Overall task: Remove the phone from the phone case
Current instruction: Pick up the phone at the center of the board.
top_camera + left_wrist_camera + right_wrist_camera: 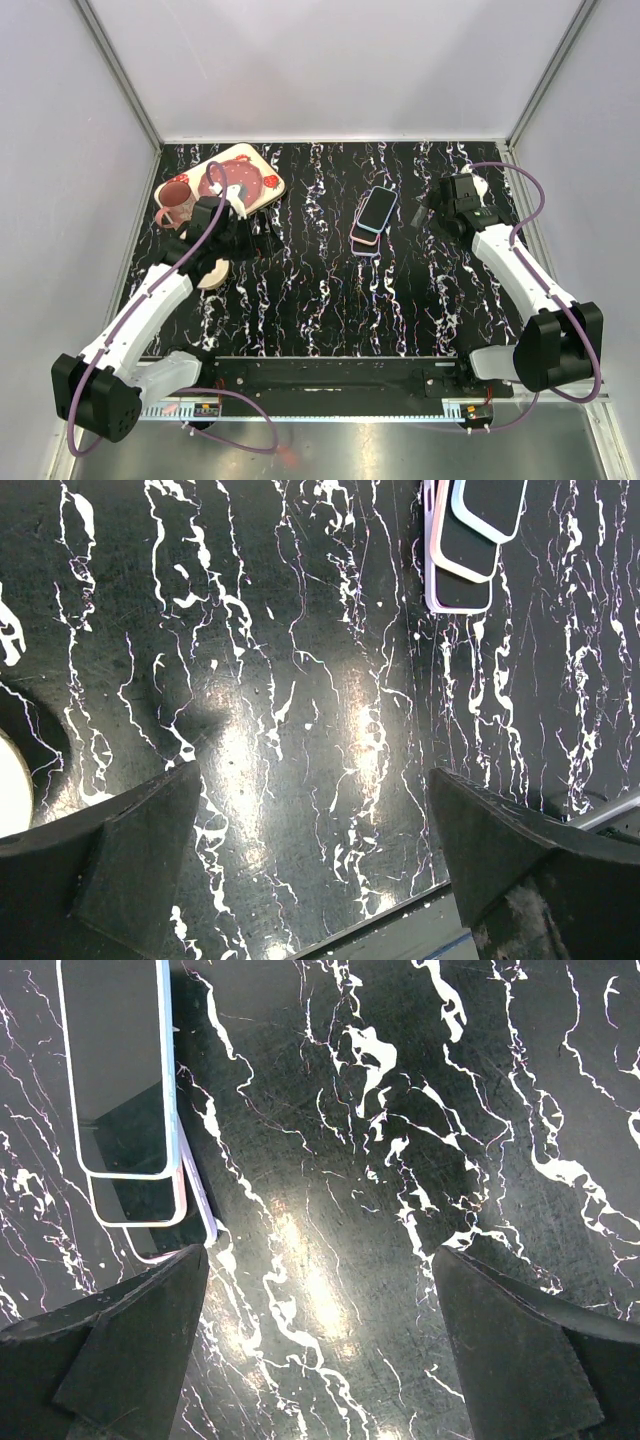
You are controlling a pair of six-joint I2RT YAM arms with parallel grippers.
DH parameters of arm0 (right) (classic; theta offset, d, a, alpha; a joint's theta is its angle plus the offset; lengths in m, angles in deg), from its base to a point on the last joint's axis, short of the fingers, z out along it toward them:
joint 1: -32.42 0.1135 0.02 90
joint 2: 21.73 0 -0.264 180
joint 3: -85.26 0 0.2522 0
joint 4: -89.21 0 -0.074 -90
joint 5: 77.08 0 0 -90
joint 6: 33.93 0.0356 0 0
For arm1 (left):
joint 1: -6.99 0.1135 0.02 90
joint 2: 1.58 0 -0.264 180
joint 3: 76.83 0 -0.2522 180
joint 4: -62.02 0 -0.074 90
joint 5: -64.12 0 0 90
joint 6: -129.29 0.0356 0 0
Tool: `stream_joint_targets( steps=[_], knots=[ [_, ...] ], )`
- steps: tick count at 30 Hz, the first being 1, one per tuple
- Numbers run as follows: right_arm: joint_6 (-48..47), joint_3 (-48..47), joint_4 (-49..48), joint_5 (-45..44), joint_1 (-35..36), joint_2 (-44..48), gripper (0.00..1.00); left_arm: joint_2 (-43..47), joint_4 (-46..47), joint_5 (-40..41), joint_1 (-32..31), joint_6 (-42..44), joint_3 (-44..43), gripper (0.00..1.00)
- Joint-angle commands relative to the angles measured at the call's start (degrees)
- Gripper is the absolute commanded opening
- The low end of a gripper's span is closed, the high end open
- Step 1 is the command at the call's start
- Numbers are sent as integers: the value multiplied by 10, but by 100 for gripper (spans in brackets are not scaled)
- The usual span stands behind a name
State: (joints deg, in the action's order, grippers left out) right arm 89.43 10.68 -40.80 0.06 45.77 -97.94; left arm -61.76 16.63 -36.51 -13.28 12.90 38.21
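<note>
A fanned stack of phones in cases (372, 220) lies on the black marbled table, right of centre. The top one (378, 207) has a pale blue case and a dark screen, with pinkish and lilac cases under it. The stack shows at the top left of the right wrist view (118, 1090) and at the top right of the left wrist view (470, 540). My right gripper (428, 212) is open and empty, just right of the stack. My left gripper (262, 236) is open and empty, well to the left of the stack.
A pink strawberry-print tray (245, 172) and a pink mug (174, 197) stand at the back left. A pale round object (213, 274) lies under my left arm. Grey walls close in the table on three sides.
</note>
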Motion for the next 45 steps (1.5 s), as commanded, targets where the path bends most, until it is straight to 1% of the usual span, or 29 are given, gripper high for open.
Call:
stream_joint_targets(
  steps=[1, 5, 10, 14, 18, 19, 21, 22, 25, 34, 39, 45],
  knots=[
    [8, -14, -20, -5, 1, 1, 100, 2, 28, -16, 4, 13, -28, 99],
    [9, -15, -17, -2, 1, 1, 100, 3, 25, -13, 4, 16, -30, 99],
    [7, -15, -9, -7, 1, 5, 100, 8, 2, 26, 4, 24, -50, 99],
    [11, -20, -7, -1, 1, 1, 100, 12, -9, 42, 4, 14, -52, 99],
    [17, -55, -14, 6, 24, -29, 100, 18, -10, 44, 4, -5, -36, 99],
    [17, -82, -13, -1, 48, -52, 100, 20, -8, 43, 4, -12, -33, 99],
    [17, -116, -5, -15, 73, -82, 100, 22, -8, 47, 4, -16, -26, 99],
    [17, -152, 1, -16, 91, -117, 100, 24, -8, 52, 4, -21, -24, 99],
    [23, -212, 8, -17, 111, -183, 100, 37, -9, 83, 4, -37, -19, 99],
    [53, -346, 43, -32, 111, -334, 100, 42, -27, 70, 4, -37, -27, 99],
    [53, -394, 63, -40, 110, -387, 100, 49, -27, 81, 4, -41, -21, 99],
    [43, -397, 63, -27, 107, -431, 100, 65, -16, 91, 4, -53, -4, 99]
  ],
)
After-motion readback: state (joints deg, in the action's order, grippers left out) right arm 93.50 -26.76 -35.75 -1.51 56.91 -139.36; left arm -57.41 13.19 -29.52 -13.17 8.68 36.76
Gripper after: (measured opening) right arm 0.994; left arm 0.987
